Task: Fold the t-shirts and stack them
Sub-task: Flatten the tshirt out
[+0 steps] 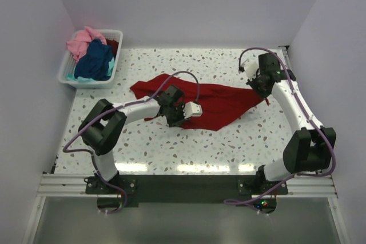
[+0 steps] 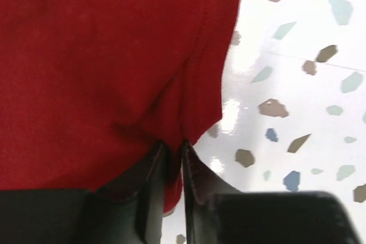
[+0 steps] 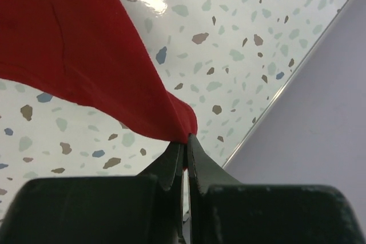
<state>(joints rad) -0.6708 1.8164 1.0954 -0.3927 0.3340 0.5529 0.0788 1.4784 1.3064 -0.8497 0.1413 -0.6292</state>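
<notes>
A large deep red t-shirt (image 1: 214, 102) lies spread across the middle of the speckled table. My left gripper (image 1: 175, 119) is over its near left edge, jaws nearly together with a fold of the red cloth (image 2: 103, 72) pinched between the tips (image 2: 174, 147). My right gripper (image 1: 258, 87) holds the shirt's right corner off the table, shut on the red fabric (image 3: 86, 55) at its tip (image 3: 185, 140). Pink (image 1: 80, 41), navy blue (image 1: 96, 60) and teal (image 1: 73, 76) t-shirts are piled in the basket at the back left.
The white slatted basket (image 1: 116, 67) stands at the table's back left corner. Lilac walls close in the table on the left, back and right. A wall edge (image 3: 286, 90) runs close to the right gripper.
</notes>
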